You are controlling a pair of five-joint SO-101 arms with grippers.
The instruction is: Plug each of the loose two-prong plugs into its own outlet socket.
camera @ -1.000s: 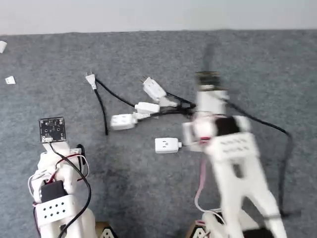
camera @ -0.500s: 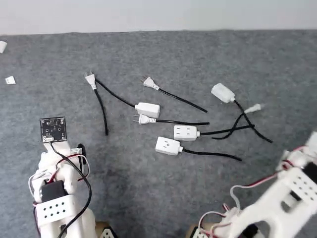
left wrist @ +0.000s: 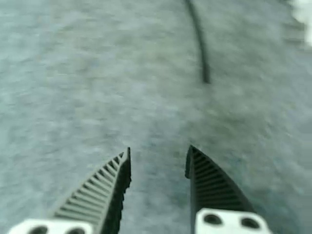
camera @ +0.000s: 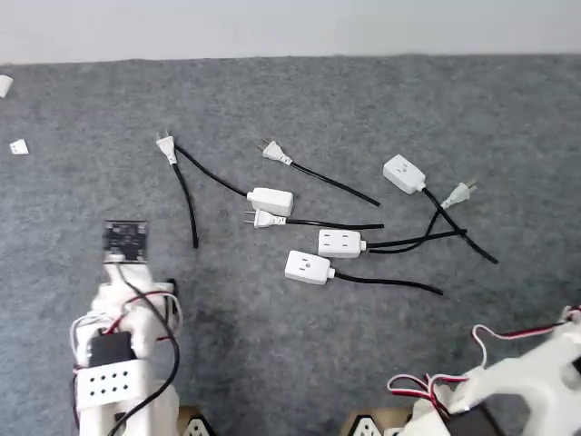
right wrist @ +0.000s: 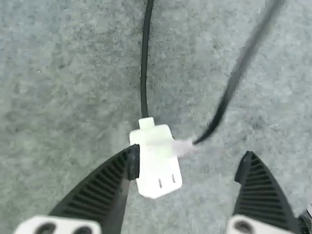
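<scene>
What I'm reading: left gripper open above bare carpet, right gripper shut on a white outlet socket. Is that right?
Not quite. The right gripper is open, not shut: the right wrist view shows its jaws wide apart, the white outlet socket lying beside one finger. The left gripper is open above bare carpet, as you said.

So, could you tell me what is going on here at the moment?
Two arms sit at a grey table strewn with white plugs and sockets on black cords; none looks plugged in yet. The left gripper is open over bare surface near a cord end. The right gripper is open too, holding nothing, with one socket lying close by it.
</scene>
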